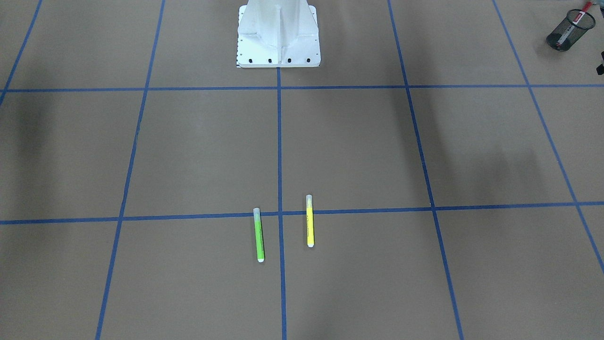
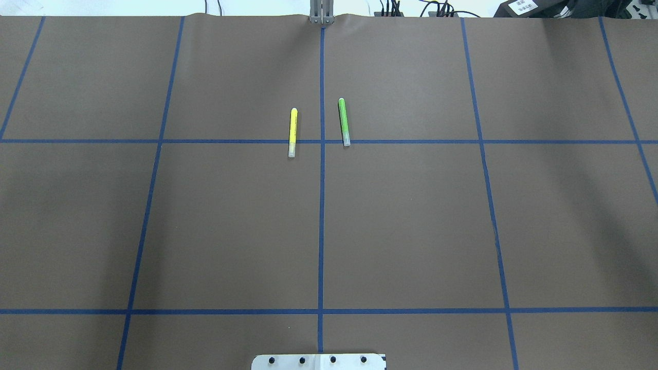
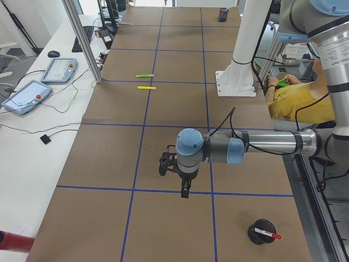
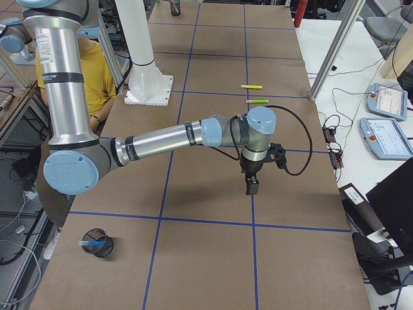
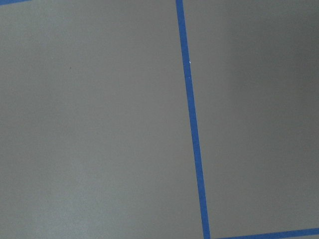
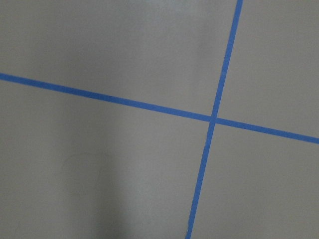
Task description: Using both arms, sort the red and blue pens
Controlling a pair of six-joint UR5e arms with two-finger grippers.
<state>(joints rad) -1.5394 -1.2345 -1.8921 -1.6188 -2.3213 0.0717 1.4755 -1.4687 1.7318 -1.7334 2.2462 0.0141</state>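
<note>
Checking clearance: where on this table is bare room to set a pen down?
Bare: the taped cells between the white base and the yellow highlighter and green highlighter. Taken: those two by the centre tape, plus a mesh cup at each end.

green highlighter (image 2: pixel 343 122) | yellow highlighter (image 2: pixel 292 132) | roughly parallel, apart | blue tape line (image 2: pixel 321 205) between

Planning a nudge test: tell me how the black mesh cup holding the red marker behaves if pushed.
The mesh cup looks light, being open wire mesh, so a low push would probably slide it. The red marker leans over its rim, so a high shove might tip it. Being round, it would likely roll once down.
</note>
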